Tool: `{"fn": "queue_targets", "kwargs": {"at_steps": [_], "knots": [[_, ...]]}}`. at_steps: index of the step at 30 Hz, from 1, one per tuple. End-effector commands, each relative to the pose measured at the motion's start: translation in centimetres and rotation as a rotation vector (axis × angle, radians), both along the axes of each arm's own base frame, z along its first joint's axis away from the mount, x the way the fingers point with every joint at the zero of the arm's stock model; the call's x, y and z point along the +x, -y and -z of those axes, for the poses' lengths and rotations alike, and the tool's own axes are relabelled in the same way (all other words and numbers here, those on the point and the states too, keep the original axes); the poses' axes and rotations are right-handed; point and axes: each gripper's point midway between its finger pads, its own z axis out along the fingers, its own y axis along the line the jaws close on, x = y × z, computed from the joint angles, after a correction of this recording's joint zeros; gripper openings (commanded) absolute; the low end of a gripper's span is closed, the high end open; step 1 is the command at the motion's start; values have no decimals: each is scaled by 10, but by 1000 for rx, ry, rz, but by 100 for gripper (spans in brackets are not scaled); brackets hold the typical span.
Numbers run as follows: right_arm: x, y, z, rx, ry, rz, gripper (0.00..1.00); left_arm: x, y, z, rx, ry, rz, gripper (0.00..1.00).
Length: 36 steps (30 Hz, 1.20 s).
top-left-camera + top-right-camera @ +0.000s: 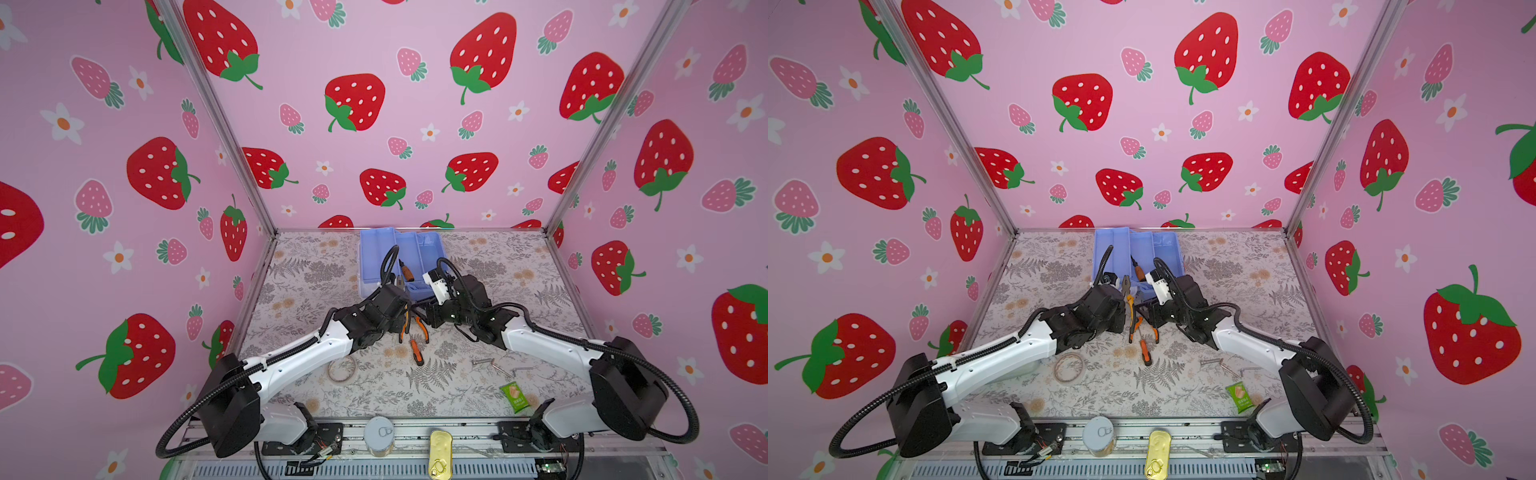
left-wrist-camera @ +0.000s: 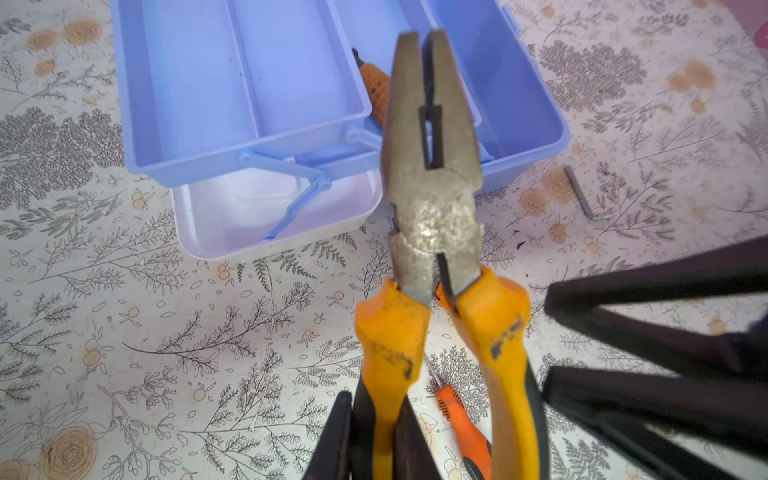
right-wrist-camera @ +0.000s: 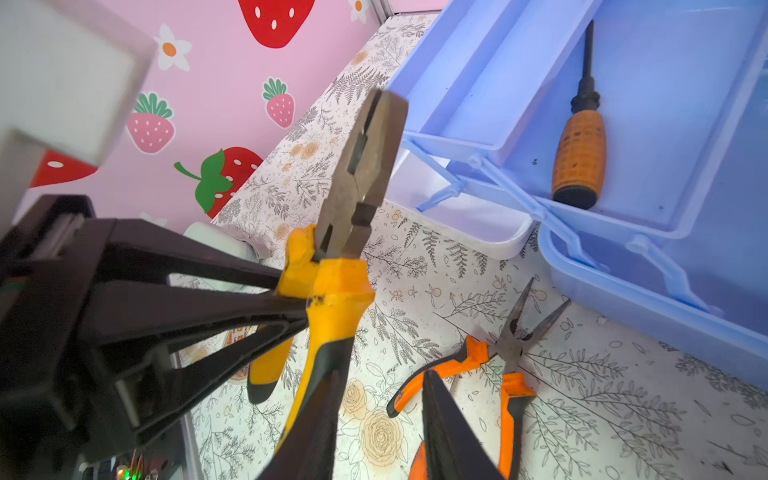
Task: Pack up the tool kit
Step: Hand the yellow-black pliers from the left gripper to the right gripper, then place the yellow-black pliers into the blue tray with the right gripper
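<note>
Ahead of the left gripper [image 2: 376,415], past the nose of the pliers [image 2: 432,174] it carries, the tool kit [image 2: 199,168] lies open on the table [image 2: 124,332], its blue trays spread and its white lid [image 2: 291,245] nearest the jaws. The pliers point from the jaws toward the case, held up off the table, their head over the case's near edge in the left wrist view. One orange handle runs between the left fingers [image 2: 332,440], which are closed narrow on it; the other handle lies outside them. Inside the blue part, beyond the pliers' nose, rests a screwdriver [image 3: 579,158] with an orange grip.

The right gripper [image 3: 380,399] sits at the side of that outer handle. Its jaws stand partly apart, table showing between the right fingers [image 3: 449,436]; the handle runs along one finger, and whether they touch cannot be told. Under the right jaws, on the table, lie long-nose pliers [image 3: 509,345], spread open, with a small orange screwdriver [image 2: 461,424] close by.
</note>
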Motion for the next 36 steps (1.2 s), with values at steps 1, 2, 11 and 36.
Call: {"fn": "queue_targets", "kwargs": {"at_steps": [1,2,11,36], "knots": [[-7,-11,-8,37,-10,-52,22,15,10,-46,-87,114,-10,0],[-9,-13,-11,52,-14,-64,18,16,12,-48,-96,116,-7,0],[-10,-14,-27,62,36,-35,16,19,13,-50,-110,126,-21,0],[1,-28,-43,50,63,-58,32,15,21,-67,-181,150,17,0]]}}
